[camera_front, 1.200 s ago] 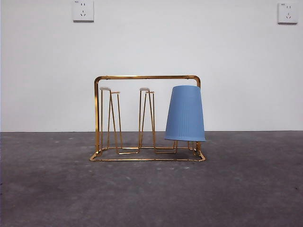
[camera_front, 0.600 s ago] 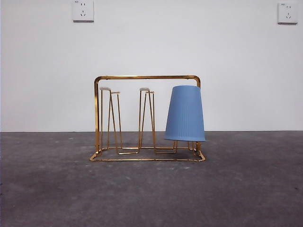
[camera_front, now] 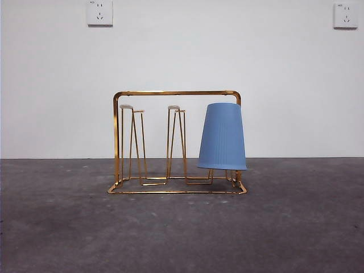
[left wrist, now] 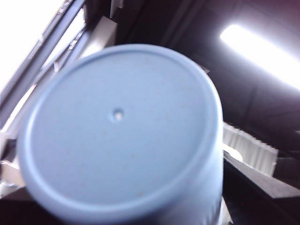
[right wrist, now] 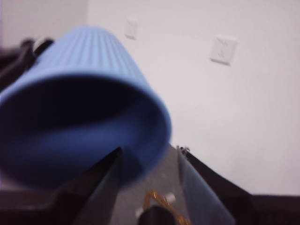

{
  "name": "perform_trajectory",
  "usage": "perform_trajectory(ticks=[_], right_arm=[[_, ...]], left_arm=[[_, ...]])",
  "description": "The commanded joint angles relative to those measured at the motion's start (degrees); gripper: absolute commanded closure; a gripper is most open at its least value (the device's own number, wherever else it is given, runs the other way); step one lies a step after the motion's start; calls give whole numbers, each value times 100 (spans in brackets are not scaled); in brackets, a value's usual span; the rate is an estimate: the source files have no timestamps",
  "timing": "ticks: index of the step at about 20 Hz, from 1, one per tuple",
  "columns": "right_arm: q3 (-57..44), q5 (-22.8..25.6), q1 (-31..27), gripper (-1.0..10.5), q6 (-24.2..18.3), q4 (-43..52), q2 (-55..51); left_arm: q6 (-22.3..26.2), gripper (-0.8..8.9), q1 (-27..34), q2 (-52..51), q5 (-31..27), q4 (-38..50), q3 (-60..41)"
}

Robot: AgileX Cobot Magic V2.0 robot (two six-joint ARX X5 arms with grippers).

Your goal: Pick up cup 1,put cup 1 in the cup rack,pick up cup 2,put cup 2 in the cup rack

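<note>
The gold wire cup rack [camera_front: 176, 92] stands mid-table in the front view. A ribbed blue cup [camera_front: 222, 136] hangs upside down on its right-hand peg, and the other pegs [camera_front: 132, 108] are bare. A second blue cup [left wrist: 122, 131] fills the left wrist view base-on, held up in the air above the front view's frame. In the right wrist view this cup [right wrist: 79, 93] shows its open mouth, with the dark left gripper [right wrist: 18, 56] shut around its closed end. My right gripper [right wrist: 150, 183] is open and holds nothing. A bit of the rack [right wrist: 159, 199] shows below it.
Grey tabletop [camera_front: 182, 233] runs in front of and beside the rack. A white wall stands behind with two sockets [camera_front: 100, 12] [camera_front: 346, 15]. No arm shows in the front view.
</note>
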Motion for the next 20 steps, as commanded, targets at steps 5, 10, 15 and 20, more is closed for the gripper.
perform_trajectory(ticks=[5,10,15,20], right_arm=[[-24,356,-2,757,173,-1143,-385],[-24,535,-2,757,448,-2153,-645],[-24,743,-2,757,595,-2809,-789],[-24,743,-2,757,721,-3097,-793]], left_arm=[[741,820,372,-490,72,-1377,-39],[2337,820,511,-1176,-1095,-3840,-39],[3622,820,505,-1646,-3294,-5956,-39],[4183,820,507,-1628,-4529,-6940,-42]])
